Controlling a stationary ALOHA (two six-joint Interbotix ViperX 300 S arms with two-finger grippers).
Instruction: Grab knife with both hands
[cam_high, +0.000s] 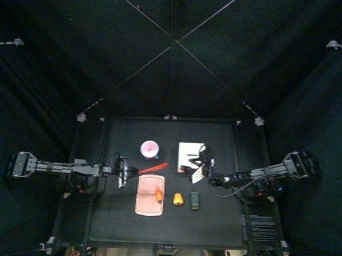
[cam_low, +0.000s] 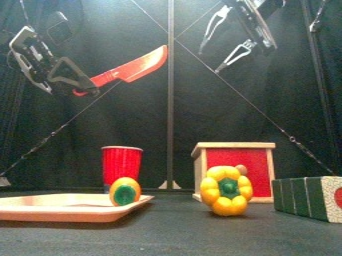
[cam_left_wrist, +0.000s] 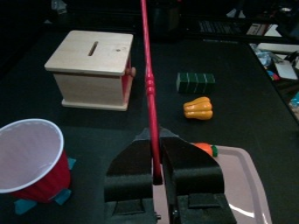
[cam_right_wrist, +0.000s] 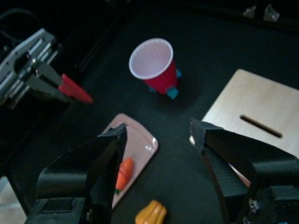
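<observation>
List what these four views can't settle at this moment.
- Knife handle: hidden inside the left gripper in the front view and by the jaws in the left wrist view.
- Small item on the pink tray: half covered by the right gripper jaw in the right wrist view.

Black curtains (cam_low: 80, 110), small black table (cam_high: 120, 135), shelving (cam_left_wrist: 233, 26)

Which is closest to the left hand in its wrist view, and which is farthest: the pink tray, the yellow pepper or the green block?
1. tray: nearest, close by the left hand.
2. pepper: farther out on the table, past the tray.
3. block: farthest, just beyond the pepper.
</observation>
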